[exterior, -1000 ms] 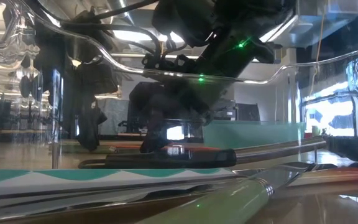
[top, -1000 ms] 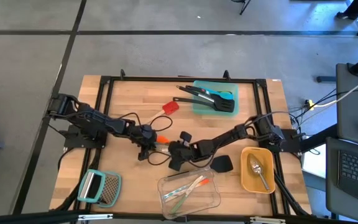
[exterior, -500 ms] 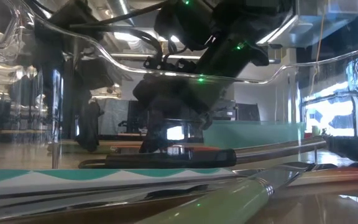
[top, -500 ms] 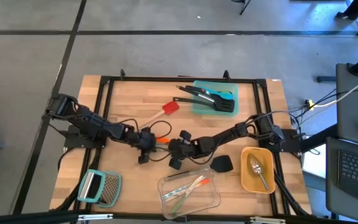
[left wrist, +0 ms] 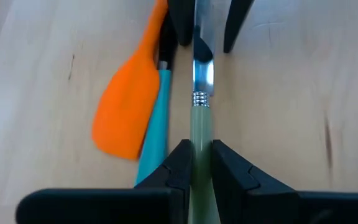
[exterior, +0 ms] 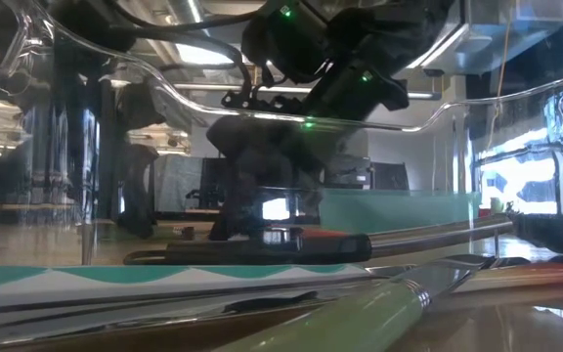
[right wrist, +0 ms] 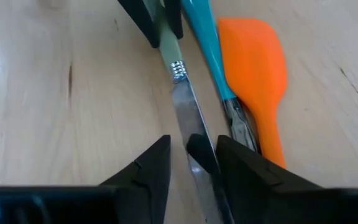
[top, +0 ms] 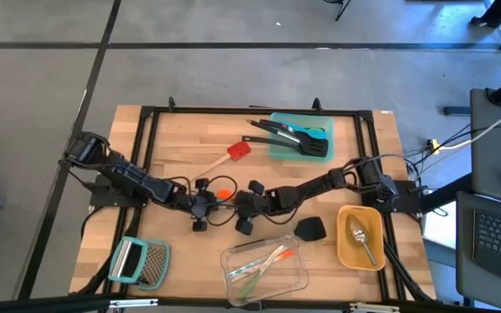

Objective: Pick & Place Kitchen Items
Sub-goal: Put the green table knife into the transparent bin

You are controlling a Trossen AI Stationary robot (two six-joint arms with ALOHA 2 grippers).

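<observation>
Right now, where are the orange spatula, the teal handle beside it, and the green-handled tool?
orange spatula (left wrist: 128, 118), left wrist view, blade.
teal handle (left wrist: 156, 133), left wrist view, mid-shaft.
green-handled tool (left wrist: 200, 134), left wrist view, green handle.

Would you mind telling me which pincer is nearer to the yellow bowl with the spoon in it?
Right. The right pincer is mid-table, with the yellow bowl off to its outer side; the left pincer sits just beyond it, farther from the bowl.

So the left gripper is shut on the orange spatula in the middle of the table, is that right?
Not quite. The left gripper is shut on the pale green-handled tool; the orange spatula lies beside it on the table. The left wrist view shows this.
</observation>
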